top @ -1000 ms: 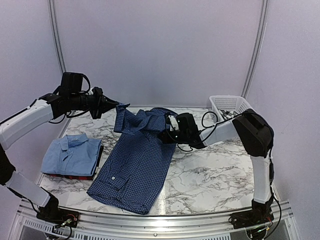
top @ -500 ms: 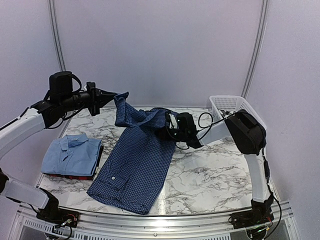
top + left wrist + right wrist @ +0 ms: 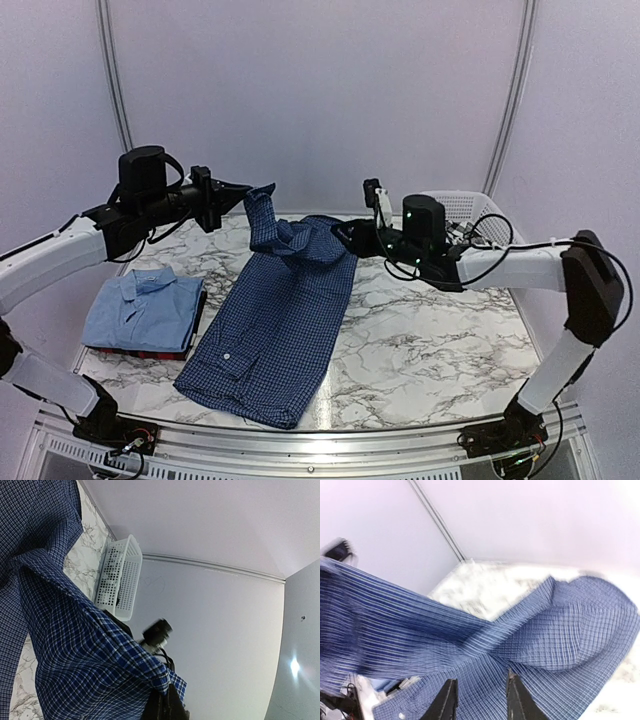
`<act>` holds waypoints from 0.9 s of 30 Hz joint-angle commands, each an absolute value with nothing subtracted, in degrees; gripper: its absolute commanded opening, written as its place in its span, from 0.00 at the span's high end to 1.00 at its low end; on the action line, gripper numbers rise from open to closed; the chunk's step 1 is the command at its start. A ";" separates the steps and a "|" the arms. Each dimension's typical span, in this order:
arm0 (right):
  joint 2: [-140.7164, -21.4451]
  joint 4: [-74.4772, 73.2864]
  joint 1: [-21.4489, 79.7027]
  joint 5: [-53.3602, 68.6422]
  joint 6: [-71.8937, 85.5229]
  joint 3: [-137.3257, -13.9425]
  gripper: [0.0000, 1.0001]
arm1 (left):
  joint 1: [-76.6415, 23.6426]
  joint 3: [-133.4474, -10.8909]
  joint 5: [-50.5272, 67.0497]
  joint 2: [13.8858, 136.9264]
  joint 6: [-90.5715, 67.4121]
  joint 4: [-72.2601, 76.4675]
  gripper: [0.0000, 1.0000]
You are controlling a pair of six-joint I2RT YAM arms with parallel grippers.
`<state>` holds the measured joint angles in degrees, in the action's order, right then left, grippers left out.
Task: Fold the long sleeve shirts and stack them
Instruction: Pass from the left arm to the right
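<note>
A navy fine-check shirt [image 3: 275, 320] lies lengthwise on the marble table [image 3: 430, 350], its top end bunched and lifted. My left gripper [image 3: 243, 190] is shut on a raised corner of that cloth, which also fills the left wrist view [image 3: 75, 670] around the pinched fingertips [image 3: 165, 705]. My right gripper [image 3: 360, 218] hovers by the shirt's upper right edge, fingers apart. Seen from the right wrist, those jaws [image 3: 481, 680] stand open above the navy cloth [image 3: 560, 630] with nothing between them. At the left sits a folded light blue shirt [image 3: 140, 305] on a dark red one [image 3: 150, 352].
A white lattice basket [image 3: 462, 208] stands at the back right corner, behind my right arm, and shows in the left wrist view [image 3: 117, 575] too. The folded stack sits close to the table's left edge. Bare marble lies right of the navy shirt.
My right gripper has opened, let go of the navy shirt and pulled up and back to the right. The left gripper carried its held corner a little rightward.
</note>
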<state>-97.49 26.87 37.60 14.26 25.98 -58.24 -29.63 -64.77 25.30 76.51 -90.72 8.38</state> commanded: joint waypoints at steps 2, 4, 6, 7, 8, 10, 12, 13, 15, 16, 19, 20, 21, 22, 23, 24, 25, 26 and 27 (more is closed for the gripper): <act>-88.79 15.74 42.57 11.80 20.55 -60.65 0.67 | -30.78 -66.53 20.24 77.74 -93.42 14.79 1.00; -86.72 14.39 44.61 12.97 22.12 -60.37 0.67 | -31.14 -67.12 19.85 78.52 -93.88 15.65 1.00; -84.97 13.42 46.97 12.89 23.60 -59.89 0.67 | -31.41 -67.83 19.72 79.45 -94.08 16.05 1.00; -84.31 13.41 48.14 13.50 24.87 -59.52 0.67 | -31.58 -68.16 19.77 79.79 -94.12 16.16 1.00; -83.91 13.63 48.91 14.64 25.99 -59.36 0.67 | -31.75 -68.41 19.71 80.23 -94.23 16.25 1.00; -83.68 14.05 50.05 16.92 28.51 -59.41 0.66 | -32.11 -68.99 19.90 81.07 -94.31 16.49 1.00; -83.80 15.32 50.94 19.28 31.30 -59.54 0.61 | -32.46 -69.25 19.89 81.62 -94.31 16.61 1.00; -83.91 15.79 51.30 20.84 32.27 -59.81 0.58 | -32.51 -69.24 19.82 81.79 -94.38 16.61 1.00; -84.08 15.78 51.81 21.87 33.84 -60.38 0.53 | -32.67 -69.26 19.78 82.06 -94.48 16.74 1.00; -84.18 16.00 51.93 22.23 34.55 -60.53 0.49 | -32.76 -69.26 19.85 82.16 -94.48 16.85 1.00; -85.44 17.78 51.94 23.82 36.97 -60.75 0.43 | -33.02 -69.26 19.78 82.40 -94.57 17.01 1.00; -86.11 18.82 51.99 24.35 37.58 -61.14 0.42 | -33.16 -69.19 19.84 82.39 -94.57 17.05 1.00; -86.87 19.29 52.03 24.49 38.10 -61.94 0.42 | -33.34 -69.17 19.90 82.46 -94.64 17.17 1.00; -87.71 19.28 52.03 24.29 38.34 -62.80 0.41 | -33.46 -69.17 20.01 82.49 -94.66 17.34 1.00; -88.64 18.89 51.99 23.84 38.40 -63.87 0.40 | -33.60 -69.13 20.19 82.52 -94.66 17.44 1.00; -89.58 18.48 51.95 23.40 38.49 -64.88 0.40 | -33.65 -69.04 20.29 82.46 -94.72 17.48 1.00; -90.67 18.01 51.94 22.89 38.57 -66.07 0.39 | -33.74 -68.89 20.26 82.40 -94.74 17.56 1.00; -91.64 17.68 51.88 22.37 38.56 -67.24 0.39 | -33.81 -68.77 20.26 82.28 -94.69 17.58 1.00; -92.58 17.44 51.78 21.95 38.54 -68.30 0.39 | -33.83 -68.69 20.36 82.19 -94.77 17.62 1.00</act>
